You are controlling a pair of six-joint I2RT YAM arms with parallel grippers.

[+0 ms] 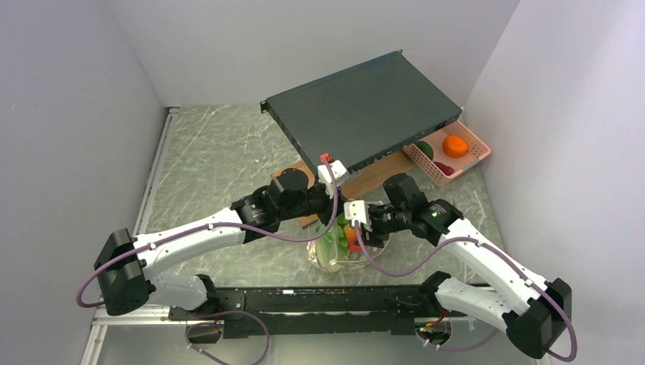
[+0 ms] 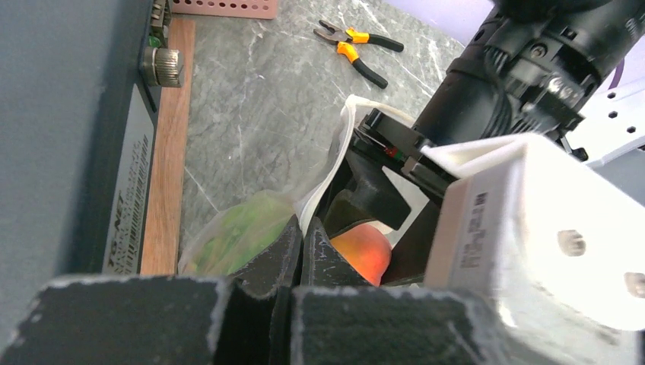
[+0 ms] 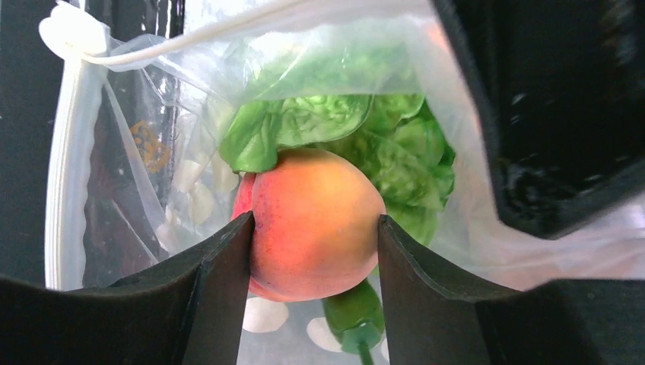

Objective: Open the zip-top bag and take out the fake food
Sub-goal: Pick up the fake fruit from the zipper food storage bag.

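Top external view: the zip-top bag (image 1: 335,255) lies mid-table, at 6 o'clock from the dark chassis (image 1: 365,110). Left wrist view: the left gripper (image 2: 302,247) is pinched tight on the bag's white rim. Right wrist view: the right gripper (image 3: 316,251) reaches inside the bag, its fingers (image 3: 217,289) clasping a peach (image 3: 316,217) at 9 and 3 o'clock, with leafy fake food (image 3: 380,152) at 12.
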